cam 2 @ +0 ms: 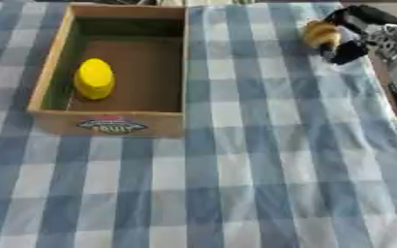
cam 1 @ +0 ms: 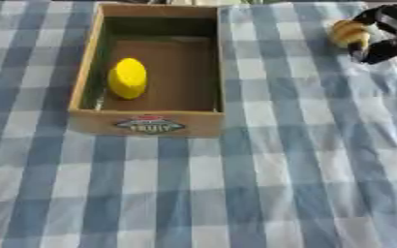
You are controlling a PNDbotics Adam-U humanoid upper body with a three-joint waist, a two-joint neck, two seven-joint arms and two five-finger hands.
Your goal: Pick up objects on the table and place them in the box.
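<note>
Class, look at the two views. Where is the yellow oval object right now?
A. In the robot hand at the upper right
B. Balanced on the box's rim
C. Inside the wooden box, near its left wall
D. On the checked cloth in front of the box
C: the yellow oval object lies on the floor of the wooden box, near its left wall, touching no hand.

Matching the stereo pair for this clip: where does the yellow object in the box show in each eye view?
Left eye view: the yellow object lies inside the box, against its left wall, upper left of centre.
Right eye view: same spot in the box, shifted further left in the picture.
Shared landmark: the label on the box's near wall.
</note>
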